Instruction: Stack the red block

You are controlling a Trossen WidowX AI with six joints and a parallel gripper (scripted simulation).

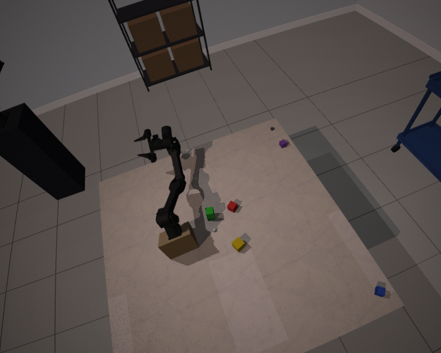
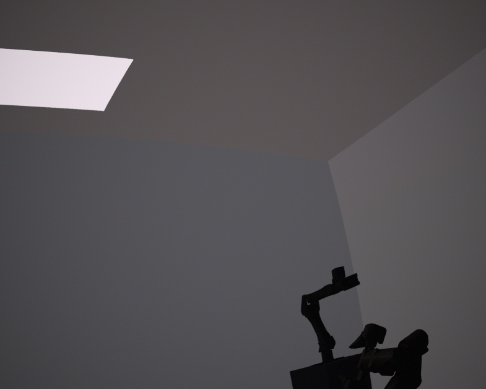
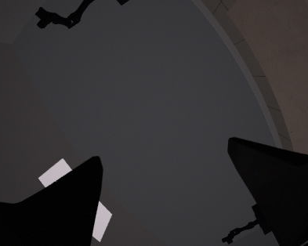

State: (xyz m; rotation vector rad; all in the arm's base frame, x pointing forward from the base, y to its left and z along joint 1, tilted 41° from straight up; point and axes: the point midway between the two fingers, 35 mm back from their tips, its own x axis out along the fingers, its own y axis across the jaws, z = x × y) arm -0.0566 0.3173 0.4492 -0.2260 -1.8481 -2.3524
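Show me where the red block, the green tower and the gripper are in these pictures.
red block (image 1: pixel 232 206): top view, on its upper face.
green tower (image 1: pixel 209 212): top view, on its top block.
gripper (image 1: pixel 141 147): top view, midway between the wide-open fingertips, raised far from the blocks.

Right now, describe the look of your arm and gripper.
The arm is matte black throughout, built of slim segments joined by bulkier rounded joints, and is mounted on a tan box-shaped base. The gripper is also black, with two tapered, pointed fingers. No cables, markings or coloured trim are visible.
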